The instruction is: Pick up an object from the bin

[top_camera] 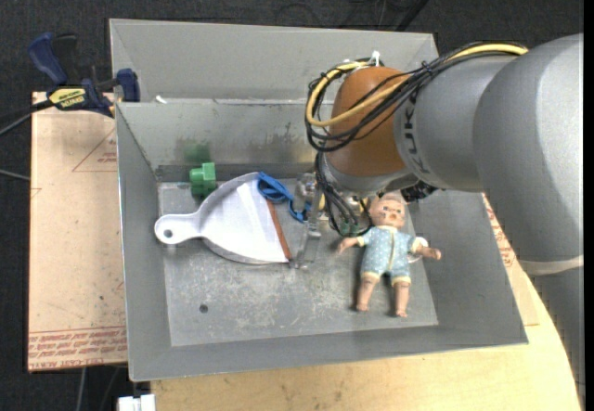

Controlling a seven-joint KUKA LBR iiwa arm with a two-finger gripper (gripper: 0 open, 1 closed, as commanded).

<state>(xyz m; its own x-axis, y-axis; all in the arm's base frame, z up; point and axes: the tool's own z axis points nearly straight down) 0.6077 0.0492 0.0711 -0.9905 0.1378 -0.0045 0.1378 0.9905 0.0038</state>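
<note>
At the left of the bin (278, 312), near the back wall, stands a small green block (202, 177). Just right of it a white dustpan (232, 219) lies flat on the floor, its holed handle pointing left and its wide mouth to the right. A blue piece (272, 186) sits at the pan's upper right corner; its far end is hidden behind the gripper, so its kind is hard to make out. The gripper (304, 251) is down near the floor in mid-bin, just beside the dustpan's mouth, between pan and doll. I cannot tell whether it touches the pan's edge, nor whether it is open or closed. Right of it a doll (388, 253) in pale blue lies face up, head to the rear, feet to the front. The arm (445, 131), with orange cover and cables, hides the back wall at the right
</note>
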